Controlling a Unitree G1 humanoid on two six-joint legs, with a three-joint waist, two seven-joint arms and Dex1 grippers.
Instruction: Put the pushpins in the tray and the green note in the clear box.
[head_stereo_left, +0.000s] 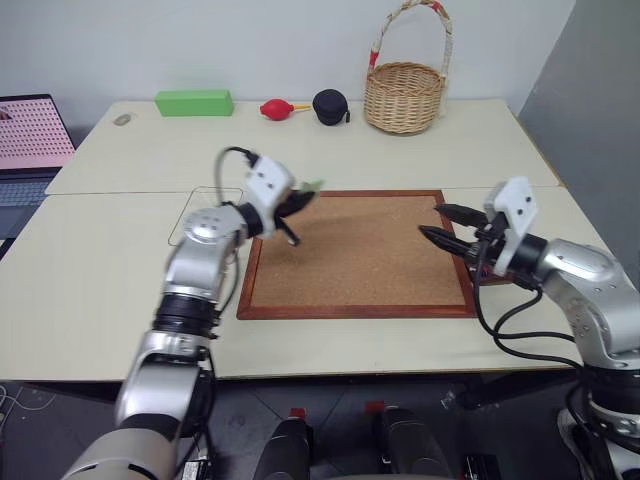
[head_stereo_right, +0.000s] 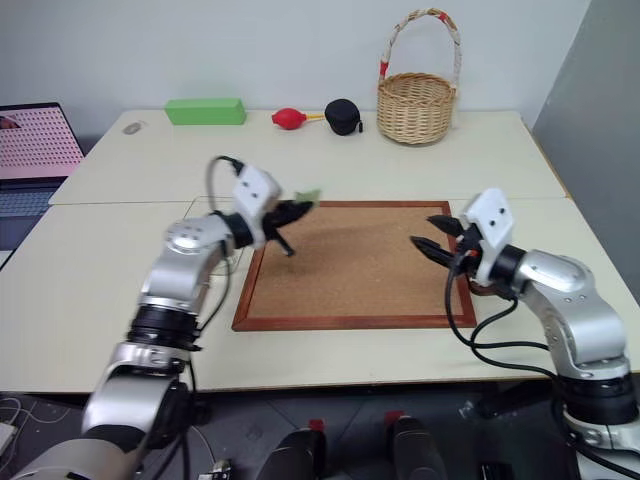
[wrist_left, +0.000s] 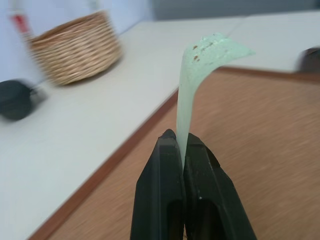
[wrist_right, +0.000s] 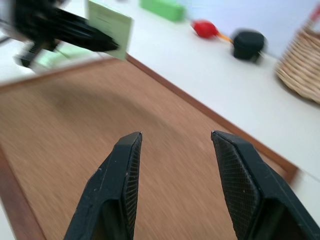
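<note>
so, one view at a time:
head views, step: the note half of the task looks to be in hand; the left pincer (head_stereo_left: 292, 212) is closed on the green note (head_stereo_left: 311, 187), held off the corkboard (head_stereo_left: 370, 250) over its far-left corner.
head views, next move: in my judgement the left pincer must carry the slip out past the corkboard's frame to the clear box (head_stereo_left: 205, 210), which lies just behind its wrist, then release above it.
head views, right side: the right pincer (head_stereo_right: 432, 235) hangs open and empty above the corkboard's right edge; a dark reddish bit under its wrist may be the tray, but i cannot tell.
left wrist view, material: thin pale paper, curling over at the top with small brown specks, pinched edge-on between smooth black fingers (wrist_left: 159, 185); a woven wicker basket (wrist_left: 75, 47) is well beyond.
right wrist view, texture: ribbed black pads (wrist_right: 131, 185) stand apart over grainy cork in a polished wood frame; the note appears flat and rectangular ahead.
pushpins: none visible.
</note>
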